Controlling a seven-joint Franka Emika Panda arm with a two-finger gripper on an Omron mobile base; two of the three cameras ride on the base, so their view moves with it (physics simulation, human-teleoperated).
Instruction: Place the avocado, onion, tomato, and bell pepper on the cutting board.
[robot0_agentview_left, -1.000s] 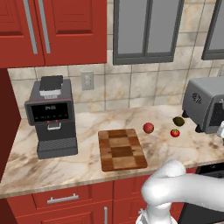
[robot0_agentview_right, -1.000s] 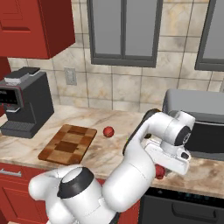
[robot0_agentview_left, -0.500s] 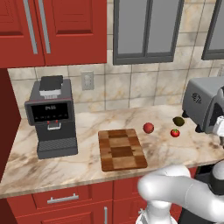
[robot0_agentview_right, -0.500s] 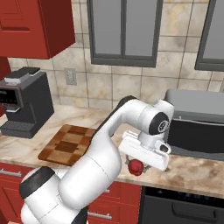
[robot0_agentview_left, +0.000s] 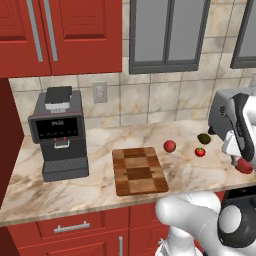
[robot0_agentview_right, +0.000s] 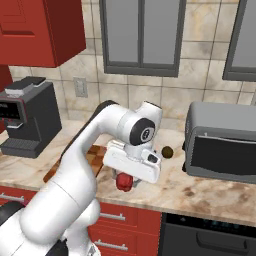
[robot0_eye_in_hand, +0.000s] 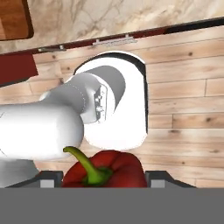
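Marble-patterned beige counter (robot0_agentview_left: 95, 187) runs under red wall cabinets (robot0_agentview_left: 65, 35) and grey-fronted glass ones, with red drawer fronts below and a tiled backsplash behind. On it I see a black coffee machine (robot0_agentview_left: 60, 132) at the left end and a grey toaster oven (robot0_agentview_right: 222, 142) at the right. My two-finger gripper (robot0_agentview_right: 126, 181) is closed tight around a glossy red bell pepper with a curved green stem (robot0_eye_in_hand: 103, 170); in the hand view the pepper sits right between my finger tips, stem pointing up and away, with wooden floor planks beyond, so I judge my hand hangs out past the counter's front edge. What matters for the coming move is where the brown checker-pattern wooden cutting board (robot0_agentview_left: 139, 171) lies: in the right base view it is at about 10 o'clock from my gripper, partly hidden behind my arm, and in the hand view its corner shows at 11 o'clock. Its long axis runs front to back on the counter, and its top is bare. A plain red round item (robot0_agentview_left: 169, 146) rests just beside the board's far right corner; the small red tomato with a green top (robot0_agentview_left: 200, 152) and the dark olive avocado (robot0_agentview_left: 204, 138) lie further right, near each other.
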